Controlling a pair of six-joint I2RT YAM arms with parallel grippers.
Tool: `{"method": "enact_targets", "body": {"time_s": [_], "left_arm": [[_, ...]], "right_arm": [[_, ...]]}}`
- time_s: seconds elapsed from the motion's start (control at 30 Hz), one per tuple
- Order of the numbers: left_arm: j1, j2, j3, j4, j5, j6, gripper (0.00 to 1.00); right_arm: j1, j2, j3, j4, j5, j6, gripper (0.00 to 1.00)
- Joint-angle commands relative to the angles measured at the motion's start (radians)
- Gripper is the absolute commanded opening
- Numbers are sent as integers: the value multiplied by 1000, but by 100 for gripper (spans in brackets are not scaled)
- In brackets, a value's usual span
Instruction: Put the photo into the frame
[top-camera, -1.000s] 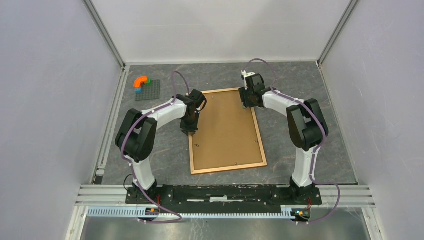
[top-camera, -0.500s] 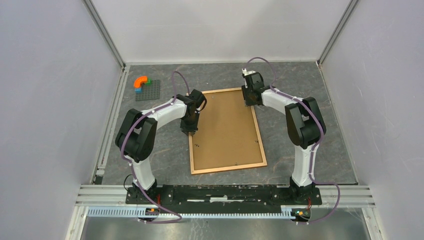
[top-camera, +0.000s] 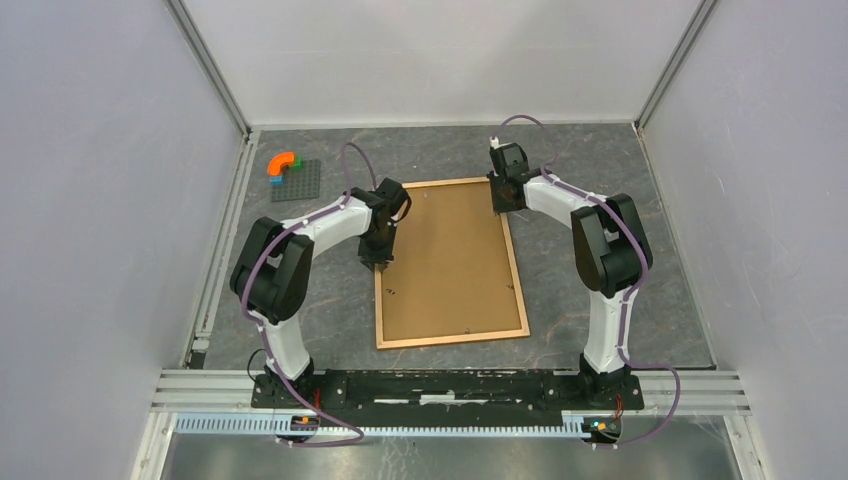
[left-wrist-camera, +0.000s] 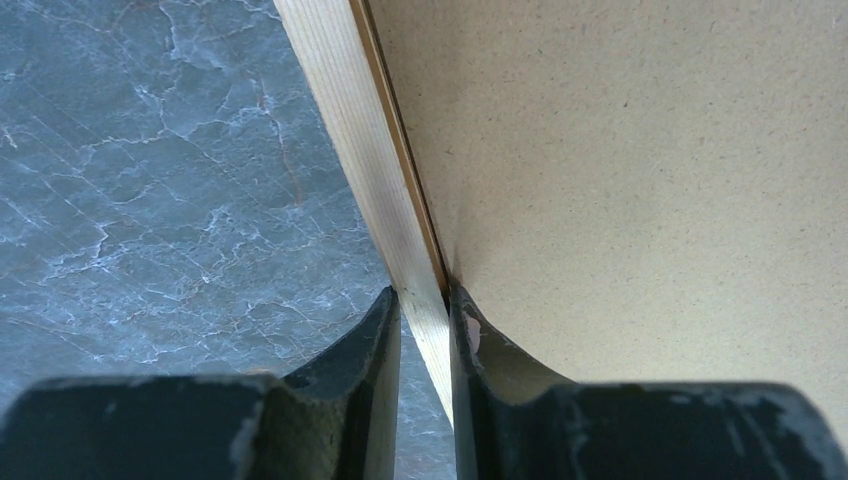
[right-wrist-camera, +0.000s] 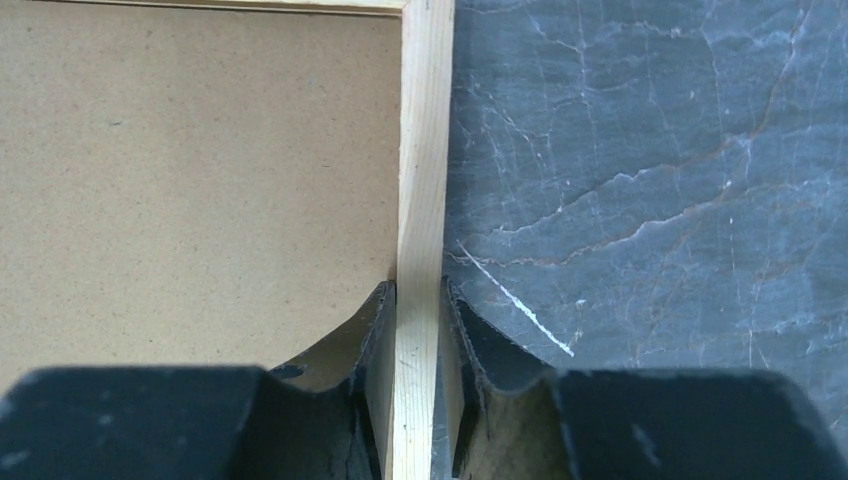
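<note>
The light wood frame (top-camera: 450, 341) lies face down on the grey marbled table, with its brown backing board (top-camera: 450, 260) facing up. No photo shows in any view. My left gripper (top-camera: 378, 262) is shut on the frame's left rail about halfway down from the far end. The wrist view shows its fingertips (left-wrist-camera: 425, 300) either side of the rail (left-wrist-camera: 350, 130), next to the backing board (left-wrist-camera: 620, 180). My right gripper (top-camera: 498, 205) is shut on the right rail near the far right corner. Its fingertips (right-wrist-camera: 418, 295) pinch the rail (right-wrist-camera: 425, 150).
A dark grey baseplate (top-camera: 296, 182) with an orange curved brick (top-camera: 283, 161) sits at the far left of the table. Pale walls close in both sides and the back. An aluminium rail (top-camera: 450, 385) carrying the arm bases runs along the near edge.
The frame has turned slightly: its near end has shifted left and it lies straighter. My right gripper has hardly moved. The left gripper has hardly moved.
</note>
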Motion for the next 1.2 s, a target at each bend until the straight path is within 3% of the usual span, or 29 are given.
{"method": "enact_targets", "body": {"time_s": [0.0, 0.3, 0.4, 0.6, 0.87, 1.17], "left_arm": [[4, 33, -2, 27, 31, 45, 23], [3, 44, 1, 36, 53, 36, 22], [2, 45, -2, 34, 50, 37, 22], [3, 46, -2, 35, 51, 35, 21], [3, 45, -3, 35, 53, 34, 21], [2, 46, -8, 37, 54, 35, 20]], "right_arm": [[24, 5, 1, -126, -27, 75, 26], [27, -6, 0, -115, -32, 73, 23], [19, -7, 43, -131, -28, 45, 25], [5, -2, 67, -154, -40, 65, 44], [6, 8, 10, -141, -9, 57, 40], [-6, 17, 84, -149, -33, 85, 47]]}}
